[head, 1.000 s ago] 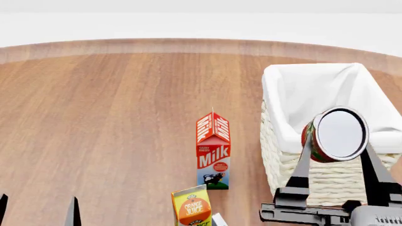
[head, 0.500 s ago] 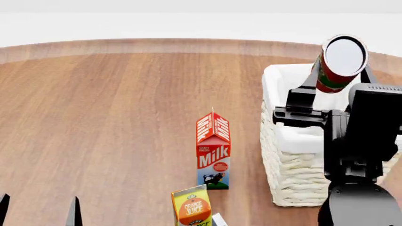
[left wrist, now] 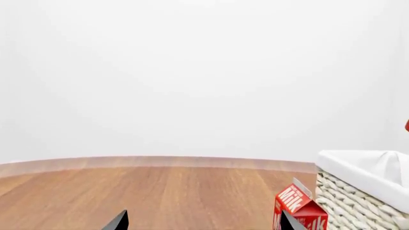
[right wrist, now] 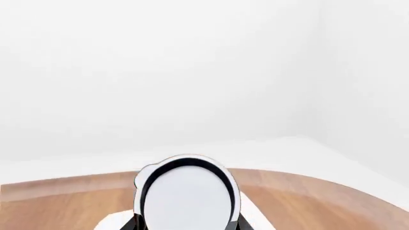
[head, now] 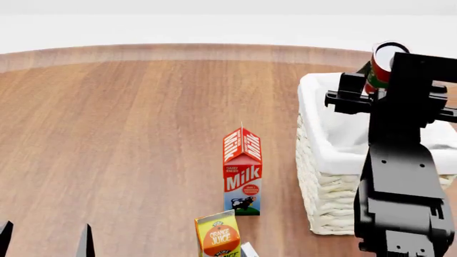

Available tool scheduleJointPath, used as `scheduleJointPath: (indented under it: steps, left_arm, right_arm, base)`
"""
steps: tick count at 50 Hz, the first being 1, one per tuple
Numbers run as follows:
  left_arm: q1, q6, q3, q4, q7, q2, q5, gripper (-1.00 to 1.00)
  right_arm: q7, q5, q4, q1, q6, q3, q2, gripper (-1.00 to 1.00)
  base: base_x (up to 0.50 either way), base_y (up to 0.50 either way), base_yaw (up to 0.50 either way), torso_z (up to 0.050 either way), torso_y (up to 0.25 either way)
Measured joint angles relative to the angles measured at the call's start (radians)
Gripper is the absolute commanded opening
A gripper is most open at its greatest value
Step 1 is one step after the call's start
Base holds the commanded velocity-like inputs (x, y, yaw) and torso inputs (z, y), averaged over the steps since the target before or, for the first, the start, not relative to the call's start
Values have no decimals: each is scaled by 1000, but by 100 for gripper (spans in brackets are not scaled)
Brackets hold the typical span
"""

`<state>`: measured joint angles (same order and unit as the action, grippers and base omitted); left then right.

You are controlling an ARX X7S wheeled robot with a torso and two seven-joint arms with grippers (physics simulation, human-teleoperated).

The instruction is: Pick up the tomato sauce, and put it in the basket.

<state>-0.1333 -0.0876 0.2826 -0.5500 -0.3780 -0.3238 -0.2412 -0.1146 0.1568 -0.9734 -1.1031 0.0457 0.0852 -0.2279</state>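
Note:
The tomato sauce [head: 381, 65], a tin with a silver top and a red and green label, is held high in my right gripper [head: 380, 75], which is shut on it. It hangs over the far part of the basket [head: 315, 140], a cream wicker basket with a white cloth lining. My black right arm hides much of the basket's right side. In the right wrist view the can's silver top [right wrist: 186, 196] fills the space between the fingers, with the basket's white lining [right wrist: 254, 209] below it. My left gripper [head: 45, 243] is open and empty at the near left, far from both.
A red milk carton [head: 243, 170] stands left of the basket, with an orange juice carton [head: 218, 235] in front of it. The left wrist view shows the milk carton [left wrist: 296, 211] next to the basket [left wrist: 357, 194]. The round wooden table's far edge [head: 179, 51] curves behind.
My right arm has lifted the can and carried it away from me, from in front of the basket's near wall to above its far part. The left gripper has not moved.

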Motion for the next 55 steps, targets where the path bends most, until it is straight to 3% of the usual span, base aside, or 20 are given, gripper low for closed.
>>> scheduleJointPath:
  steps: [15,43,44,55]
  left_arm:
    - [5,1,6,6,-3,-2,-2,100]
    - [9,6,22,19,-8,-6,-3,100]
    - [9,7,22,19,-8,-6,-4,100]
    - [9,9,22,18,-12,-11,-8,100]
  right_arm:
    - [-14,-71,-267,-113,-8,-10,18,-100]
    - [-18,-125,-336,-83,35,-70,21,-100]
    - [-18,-126,-336,-83,35,-71,21,100]
    - [-10,-143,-335,-83,34,-79,20,100]
  base:
    - [0,0,0,0,0]
    - [0,0,0,0,0]
    - [0,0,0,0,0]
    - [0,0,0,0,0]
